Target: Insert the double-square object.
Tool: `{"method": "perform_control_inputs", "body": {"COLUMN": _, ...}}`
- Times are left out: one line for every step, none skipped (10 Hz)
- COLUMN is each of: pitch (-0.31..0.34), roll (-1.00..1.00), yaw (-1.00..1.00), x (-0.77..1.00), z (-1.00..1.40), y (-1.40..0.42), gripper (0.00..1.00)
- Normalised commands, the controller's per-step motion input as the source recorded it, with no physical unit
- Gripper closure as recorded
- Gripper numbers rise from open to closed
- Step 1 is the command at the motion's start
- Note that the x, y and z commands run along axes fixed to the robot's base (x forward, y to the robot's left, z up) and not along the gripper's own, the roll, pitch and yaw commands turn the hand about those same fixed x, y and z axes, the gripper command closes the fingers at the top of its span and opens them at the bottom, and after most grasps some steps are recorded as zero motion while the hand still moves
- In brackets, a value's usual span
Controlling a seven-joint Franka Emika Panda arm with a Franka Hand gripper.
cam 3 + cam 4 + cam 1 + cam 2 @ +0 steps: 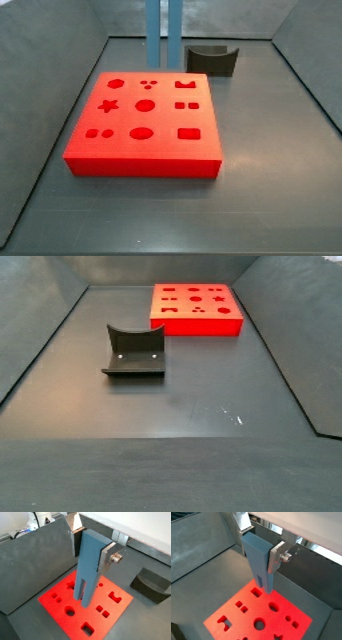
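Observation:
My gripper [90,549] shows in both wrist views [262,545]. Its silver fingers [106,558] are closed against a long blue bar [89,567] with a slotted lower end. The bar hangs upright, with its lower end just above the large flat red block with shaped holes [67,609], near the block's far edge in a side view [162,35]. The red block also shows in the other views [244,619] [140,140] [194,311]. No tiny red double-square object shows in any view. The gripper itself is out of both side views.
A dark grey curved holder [211,60] stands on the floor beside the red block's far corner; it also shows in other views [134,351] [152,584]. Grey walls [33,562] enclose the dark floor [187,416].

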Motion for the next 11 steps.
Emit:
{"method": "perform_control_inputs", "body": {"pitch": 0.000, "roll": -0.03, "yaw": 0.00, "x": 0.00, "z": 0.00, "y": 0.00, "gripper": 1.00}}
{"method": "perform_control_inputs", "body": {"pitch": 0.000, "roll": -0.02, "yaw": 0.00, "x": 0.00, "z": 0.00, "y": 0.00, "gripper": 1.00}}
{"method": "perform_control_inputs", "body": {"pitch": 0.000, "roll": -0.02, "yaw": 0.00, "x": 0.00, "z": 0.00, "y": 0.00, "gripper": 1.00}}
{"method": "perform_control_inputs", "body": {"pitch": 0.000, "roll": -0.02, "yaw": 0.00, "x": 0.00, "z": 0.00, "y": 0.00, "gripper": 1.00}}
{"method": "perform_control_inputs", "body": {"pitch": 0.000, "roll": -0.01, "yaw": 0.00, "x": 0.00, "z": 0.00, "y": 0.00, "gripper": 1.00}}
{"method": "perform_control_inputs", "body": {"pitch": 0.000, "roll": -0.01, "yaw": 0.00, "x": 0.00, "z": 0.00, "y": 0.00, "gripper": 1.00}}
{"method": "perform_control_inputs", "body": {"pitch": 0.000, "roll": 0.00, "yaw": 0.00, "x": -0.06, "z": 0.00, "y": 0.00, "gripper": 1.00}}
{"method": "perform_control_inputs", "body": {"pitch": -0.003, "roll": 0.00, "yaw": 0.00, "x": -0.03, "z": 0.00, "y": 0.00, "gripper": 1.00}}
{"method": "perform_control_inputs", "body": {"pitch": -0.063, "roll": 0.18, "yaw": 0.03, "x": 0.01, "z": 0.00, "y": 0.01, "gripper": 1.00}}
{"method": "perform_control_inputs", "body": {"pitch": -0.039, "roll": 0.50, "yaw": 0.15, "x": 0.63, "z": 0.20, "y": -0.03, "gripper": 1.00}}
{"method": "perform_control_inputs", "body": {"pitch": -0.039, "roll": 0.50, "yaw": 0.15, "x": 0.65, "z": 0.20, "y": 0.00, "gripper": 1.00}}
